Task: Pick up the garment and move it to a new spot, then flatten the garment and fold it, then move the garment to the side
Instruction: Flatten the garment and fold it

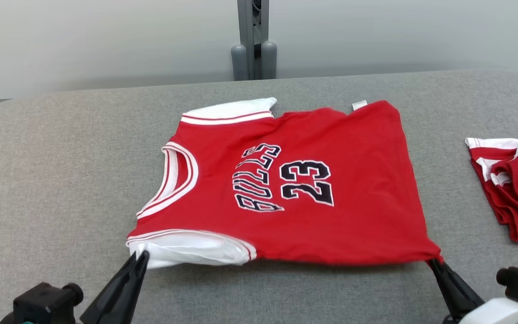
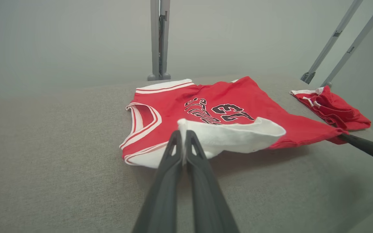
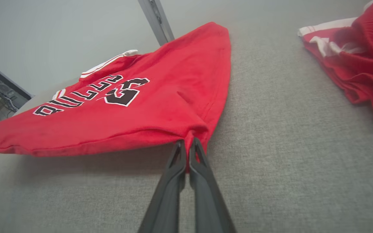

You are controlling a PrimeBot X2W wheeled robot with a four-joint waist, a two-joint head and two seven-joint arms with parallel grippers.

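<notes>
Nearest the robot, the left claw (image 1: 142, 255) is pinching shut on the white armhole trim (image 1: 187, 249) at the near left corner of the jersey (image 1: 313, 225), and the right claw (image 1: 432, 262) is pinching shut on the red hem corner (image 1: 435, 256) at the near right. Between them the near edge is hanging just clear of the tabletop (image 1: 61, 180), casting a shadow beneath it, while the rest of the jersey is lying on the cloth surface with the lettering facing up. This is looking like the flattening step, or the start of a lengthwise fold. Either way the two claws should be travelling together at one height and holding the edge taut but not stretched. The white trim is curling over on the left, so a gentle pull apart should be smoothing it before the edge goes down. Further back, the middle of the jersey is lying fairly flat. The far edge is puckering slightly between the white shoulder band (image 1: 227, 110) and the small label (image 1: 359, 105), so a light draw toward the near side would be helping there. At the far right a second red garment (image 1: 515, 189) is lying well apart, and the right arm should be staying clear of it. Beyond the tabletop a grey post (image 1: 253, 40) is standing against the wall.
</notes>
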